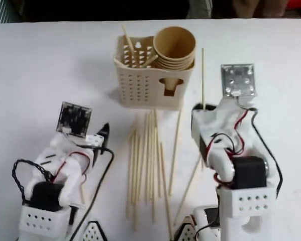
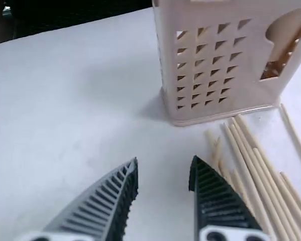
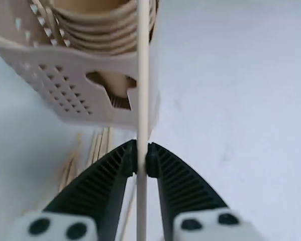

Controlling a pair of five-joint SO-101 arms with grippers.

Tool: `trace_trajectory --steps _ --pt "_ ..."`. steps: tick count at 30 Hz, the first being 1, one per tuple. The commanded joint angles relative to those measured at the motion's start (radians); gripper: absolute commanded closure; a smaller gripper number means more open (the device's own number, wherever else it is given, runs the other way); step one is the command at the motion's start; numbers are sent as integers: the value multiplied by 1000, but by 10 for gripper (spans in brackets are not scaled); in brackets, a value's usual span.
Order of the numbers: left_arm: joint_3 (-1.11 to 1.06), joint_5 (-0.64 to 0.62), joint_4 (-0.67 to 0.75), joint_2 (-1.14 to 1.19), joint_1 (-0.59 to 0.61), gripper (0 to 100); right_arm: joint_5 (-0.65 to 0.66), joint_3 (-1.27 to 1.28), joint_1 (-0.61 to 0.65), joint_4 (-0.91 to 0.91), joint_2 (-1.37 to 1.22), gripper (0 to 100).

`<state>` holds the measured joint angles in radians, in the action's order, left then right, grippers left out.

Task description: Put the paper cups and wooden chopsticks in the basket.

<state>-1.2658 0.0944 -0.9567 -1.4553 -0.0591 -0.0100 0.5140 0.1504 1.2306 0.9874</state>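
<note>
A perforated cream basket (image 1: 153, 83) stands at the back middle of the table. A stack of brown paper cups (image 1: 174, 46) and a few wooden chopsticks (image 1: 131, 47) sit inside it. Several more chopsticks (image 1: 147, 160) lie loose on the table in front of it. My right gripper (image 3: 141, 153) is shut on one chopstick (image 3: 143, 75), which points past the basket's (image 3: 85, 90) right corner, beside the cups (image 3: 100, 25). That held chopstick (image 1: 202, 75) juts out from the right gripper (image 1: 202, 108). My left gripper (image 2: 163, 173) hangs open over bare table, left of the loose chopsticks (image 2: 256, 170) and short of the basket (image 2: 215, 65).
The white table (image 1: 49, 65) has free room left of the basket and at the far right. Both arm bases and their cables (image 1: 97, 186) stand at the near edge, on either side of the chopstick pile.
</note>
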Motion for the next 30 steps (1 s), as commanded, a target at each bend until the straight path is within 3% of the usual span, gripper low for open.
trace_trajectory --steps 1,6,11,21,30 --pt "-71 2 86 -30 54 820 8 -112 67 -85 15 981" --pt "-138 0 135 -30 143 821 14 -118 211 -338 12 981" --pt "-143 0 129 -30 150 823 15 -120 292 -639 -107 978" --pt "-152 0 127 -35 150 823 15 -121 294 -1299 -490 980" --pt "-155 0 129 -35 150 823 17 -121 291 -1557 -736 980"
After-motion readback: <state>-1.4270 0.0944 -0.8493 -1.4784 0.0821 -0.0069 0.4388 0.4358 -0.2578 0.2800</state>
